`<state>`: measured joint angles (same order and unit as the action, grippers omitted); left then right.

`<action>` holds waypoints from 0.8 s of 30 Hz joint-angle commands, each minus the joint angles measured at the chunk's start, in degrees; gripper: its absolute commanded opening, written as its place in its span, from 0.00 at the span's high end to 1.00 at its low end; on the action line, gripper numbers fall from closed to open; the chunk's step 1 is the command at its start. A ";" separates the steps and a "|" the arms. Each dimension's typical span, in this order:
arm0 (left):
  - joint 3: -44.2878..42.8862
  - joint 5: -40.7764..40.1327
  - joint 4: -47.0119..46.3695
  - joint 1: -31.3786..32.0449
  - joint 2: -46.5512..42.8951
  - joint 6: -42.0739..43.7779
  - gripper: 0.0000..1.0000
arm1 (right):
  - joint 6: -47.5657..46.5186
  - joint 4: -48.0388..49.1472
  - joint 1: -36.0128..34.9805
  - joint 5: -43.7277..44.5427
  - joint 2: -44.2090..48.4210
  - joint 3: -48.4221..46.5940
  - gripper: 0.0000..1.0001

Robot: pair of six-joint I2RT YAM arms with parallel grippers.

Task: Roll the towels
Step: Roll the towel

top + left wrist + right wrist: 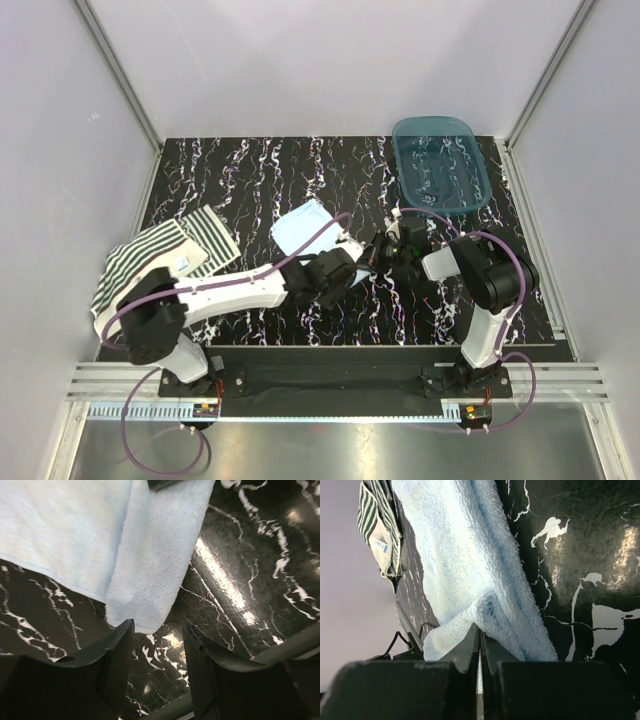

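A light blue towel lies partly folded in the middle of the black marbled table. In the left wrist view its folded corner ends just ahead of my left gripper, which is open and empty above bare table. My right gripper is shut, its tips pinching a raised pucker of the light blue towel at its near edge. From above, the left gripper and right gripper sit close together at the towel's right end. The green-and-white striped towel lies crumpled at the far left and also shows as the striped towel in the right wrist view.
A translucent teal tub stands at the back right of the table. White walls and metal frame posts close in the table on the left, back and right. Purple cables loop off both arms.
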<state>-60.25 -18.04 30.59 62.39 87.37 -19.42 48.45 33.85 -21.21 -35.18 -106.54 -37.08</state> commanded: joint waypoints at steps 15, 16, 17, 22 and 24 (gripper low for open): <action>4.26 -2.08 -10.64 -0.51 14.58 1.66 0.38 | -2.92 -7.57 0.47 0.99 0.46 -1.68 0.96; 4.44 -2.00 -10.72 -1.12 14.84 1.75 0.38 | -2.83 -7.57 0.47 0.73 0.28 -1.77 0.96; 4.70 -1.82 -11.07 -1.57 15.19 1.84 0.38 | -2.92 -7.57 0.38 0.64 0.11 -1.85 0.96; 6.37 2.13 -12.92 -5.43 15.46 2.63 0.41 | -3.36 -8.44 0.47 0.55 -0.07 -2.29 0.96; 6.72 4.67 -13.80 -6.75 15.89 2.81 0.45 | -3.71 -8.97 0.47 0.46 -0.42 -2.73 0.96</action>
<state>-56.71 -15.31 17.02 58.65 99.90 -18.50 47.13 29.10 -21.15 -35.53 -106.04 -38.81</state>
